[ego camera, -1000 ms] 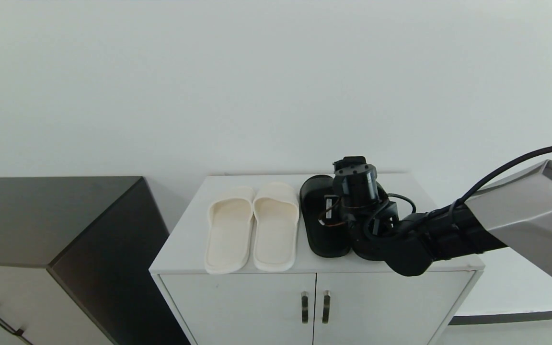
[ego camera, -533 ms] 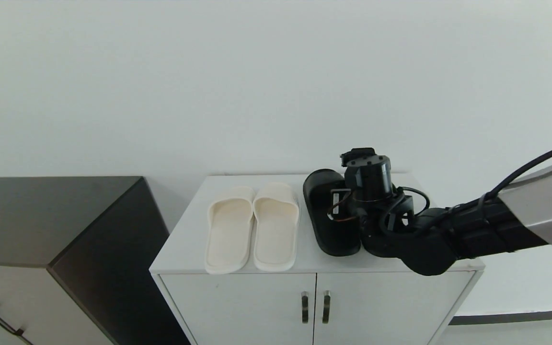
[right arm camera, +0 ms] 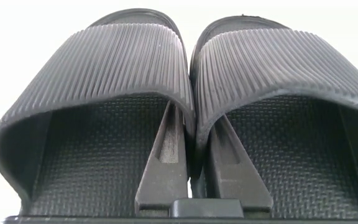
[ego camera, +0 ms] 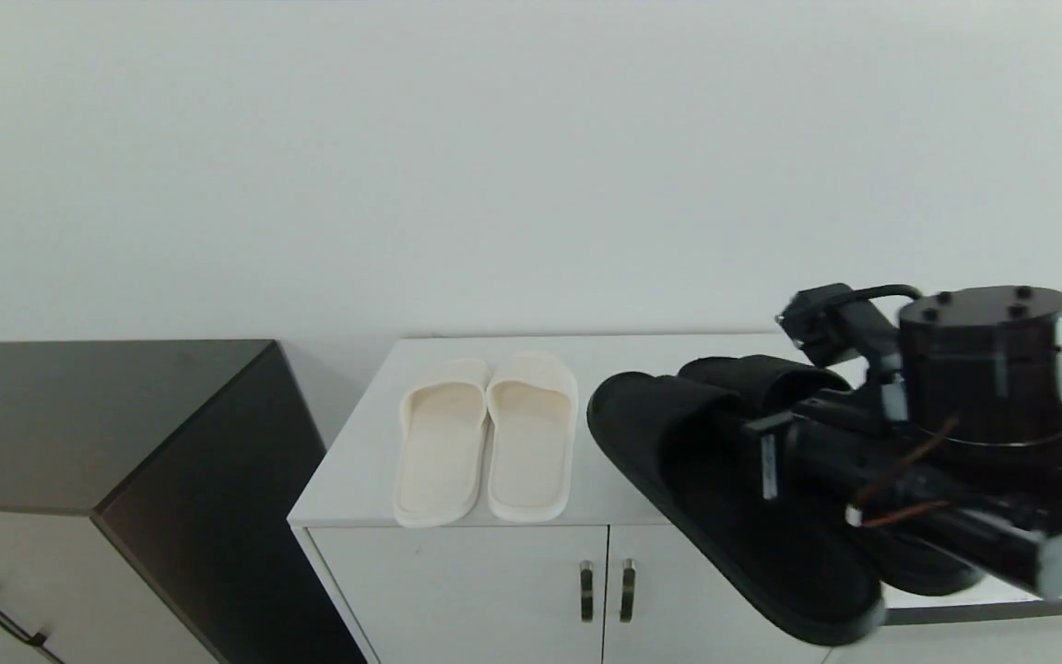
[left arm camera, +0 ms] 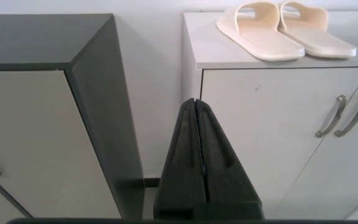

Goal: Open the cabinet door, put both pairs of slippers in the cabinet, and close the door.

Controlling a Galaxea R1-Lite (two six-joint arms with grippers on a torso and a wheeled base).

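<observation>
The right claw (right arm camera: pixel 190 149) pinches the inner edges of both black slippers (ego camera: pixel 734 498), holding them in the air off the cabinet's (ego camera: pixel 457 581) right front, its doors closed, cream slippers (ego camera: pixel 485 438) side by side on top, the left claw (left arm camera: pixel 196 143) pressed together low before it.

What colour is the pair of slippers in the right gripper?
The slippers are black, with a ribbed texture on top; best seen in the right wrist view.

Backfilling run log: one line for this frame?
right gripper: shut on black slippers, in air | cream slippers: on cabinet top | doors: closed | left gripper: shut
</observation>
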